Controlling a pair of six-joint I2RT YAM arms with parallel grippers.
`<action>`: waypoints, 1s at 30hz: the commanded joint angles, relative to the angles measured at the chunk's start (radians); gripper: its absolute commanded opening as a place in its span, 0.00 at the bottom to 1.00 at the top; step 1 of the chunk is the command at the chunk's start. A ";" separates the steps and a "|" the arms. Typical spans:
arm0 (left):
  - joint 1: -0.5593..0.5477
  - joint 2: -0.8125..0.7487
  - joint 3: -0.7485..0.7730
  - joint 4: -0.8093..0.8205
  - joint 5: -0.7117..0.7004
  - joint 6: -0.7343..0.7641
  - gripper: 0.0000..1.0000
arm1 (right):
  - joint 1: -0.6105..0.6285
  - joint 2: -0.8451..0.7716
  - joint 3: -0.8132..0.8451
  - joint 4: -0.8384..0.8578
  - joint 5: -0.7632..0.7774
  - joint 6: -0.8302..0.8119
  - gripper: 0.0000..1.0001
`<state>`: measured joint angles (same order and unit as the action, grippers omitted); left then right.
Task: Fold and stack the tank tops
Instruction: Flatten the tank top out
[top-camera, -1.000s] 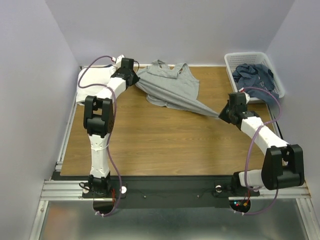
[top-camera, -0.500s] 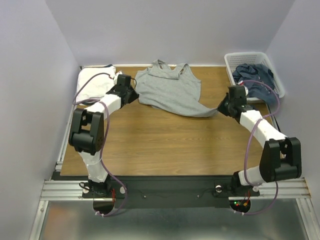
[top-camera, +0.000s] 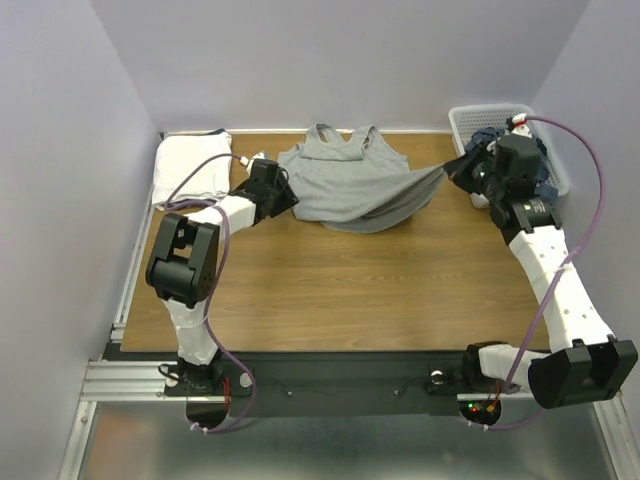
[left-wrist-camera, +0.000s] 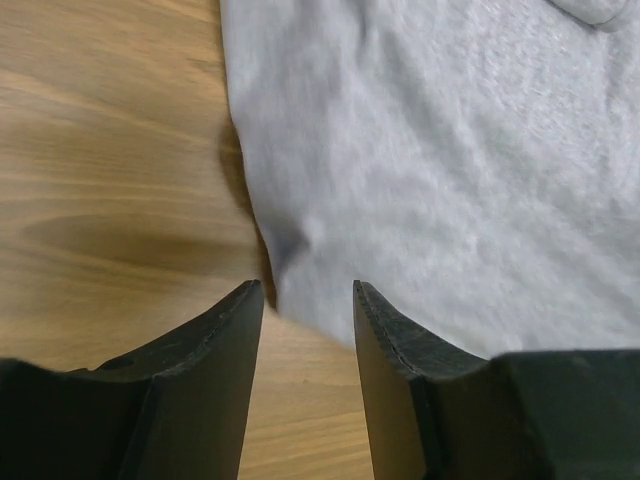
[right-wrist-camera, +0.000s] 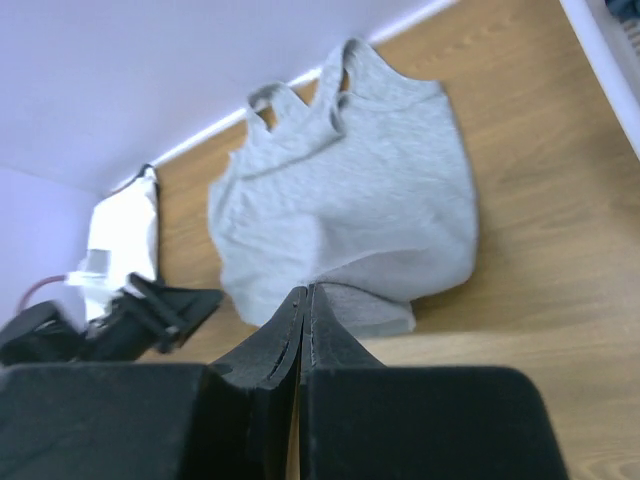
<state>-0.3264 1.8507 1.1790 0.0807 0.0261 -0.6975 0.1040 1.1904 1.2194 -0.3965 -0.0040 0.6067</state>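
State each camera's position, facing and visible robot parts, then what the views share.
Top external: above and behind the robot, looking down at the table; both arms show.
Left wrist: on the left arm, facing the grey tank top's edge; parted fingers show.
Right wrist: on the right arm, looking over that top toward the left tool; shut fingers show.
Shared: the grey tank top.

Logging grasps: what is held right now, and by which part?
The right gripper pinches the grey tank top by a bottom hem corner, lifted off the table. The left gripper is open beside the top's edge, holding nothing.
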 joint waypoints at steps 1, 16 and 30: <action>-0.008 0.106 0.112 0.047 0.043 0.004 0.52 | -0.007 0.011 0.107 -0.016 -0.053 -0.007 0.00; -0.016 0.533 0.746 -0.139 0.057 0.072 0.00 | -0.007 0.195 0.397 -0.074 -0.034 -0.031 0.00; 0.036 -0.151 0.506 -0.015 -0.160 0.202 0.00 | -0.009 0.066 0.417 -0.097 0.179 -0.076 0.00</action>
<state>-0.2756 1.9949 1.6943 -0.0631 -0.0547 -0.5758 0.1040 1.3243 1.5726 -0.5228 0.0914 0.5575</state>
